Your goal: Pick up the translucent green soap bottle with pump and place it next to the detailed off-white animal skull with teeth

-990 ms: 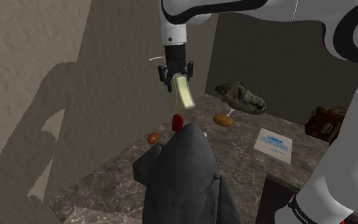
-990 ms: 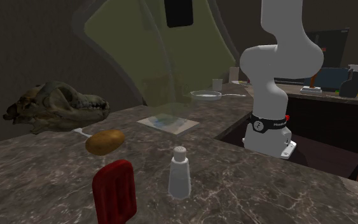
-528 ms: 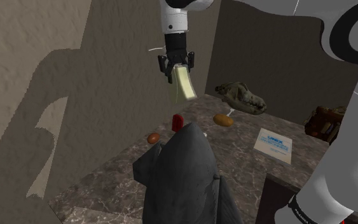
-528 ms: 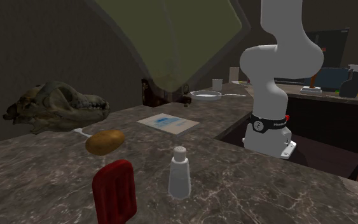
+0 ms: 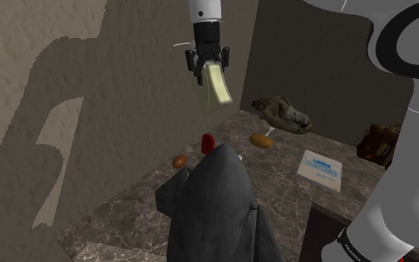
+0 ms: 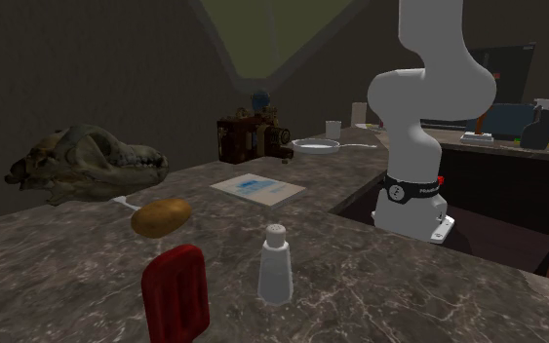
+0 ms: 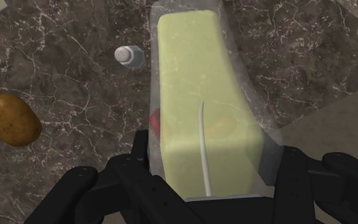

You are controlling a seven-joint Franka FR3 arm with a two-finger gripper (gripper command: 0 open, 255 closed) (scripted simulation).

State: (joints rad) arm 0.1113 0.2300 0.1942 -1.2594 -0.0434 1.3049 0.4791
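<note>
The translucent green soap bottle (image 5: 217, 85) hangs high above the dark marble counter (image 5: 289, 186), tilted, with my gripper (image 5: 208, 64) shut on its upper end. In the wrist view the fingers clasp the bottle (image 7: 199, 102) from both sides, gripper (image 7: 209, 162), and the pump's thin tube shows inside. The bottle's green bottom (image 6: 277, 34) fills the top of the second exterior view. The off-white skull with teeth (image 5: 283, 113) lies at the counter's far end, skull (image 6: 82, 163), well apart from the bottle.
Beneath the gripper stand a potato (image 5: 260, 139), a red block (image 5: 208, 142), a white shaker (image 6: 276, 263) and a small orange-brown object (image 5: 179, 161). A paper sheet (image 5: 321, 167) lies nearer the stand. A large dark grey shape (image 5: 219, 201) rises in front.
The gripper has risen with the bottle over the last second. In the second exterior view the bottle has climbed almost out at the top, uncovering the things behind it.
</note>
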